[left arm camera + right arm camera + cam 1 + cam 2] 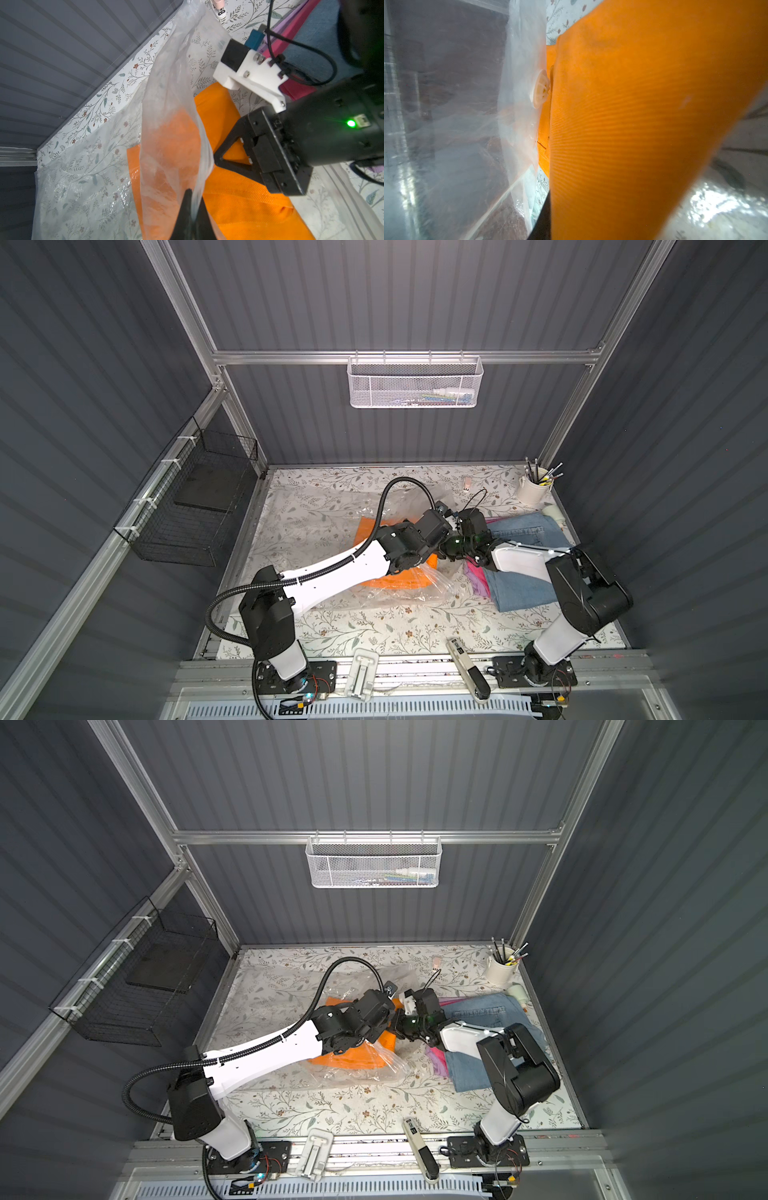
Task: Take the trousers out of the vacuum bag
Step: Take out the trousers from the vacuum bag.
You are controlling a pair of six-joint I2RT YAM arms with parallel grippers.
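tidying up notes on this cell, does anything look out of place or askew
The black-and-white handheld device lies slanted across the front rail, partly off the floral table top. The denim trousers sit crooked over the pink pair and lilac pair.

Four trousers are in view (orange pair (409, 578), denim pair (519, 593), pink pair (299, 91), lilac pair (291, 17)), plus one vacuum bag (415, 598), two wall baskets (413, 383) (187, 506) and one pen cup (534, 489).

Orange trousers (239, 203) seemingly half inside vacuum bag (170, 104), denim trousers (523, 589) outside

Grey ribbed walls (395, 294), aluminium frame (291, 357), floral tabletop (374, 630), white mesh basket (413, 385), contents unclear
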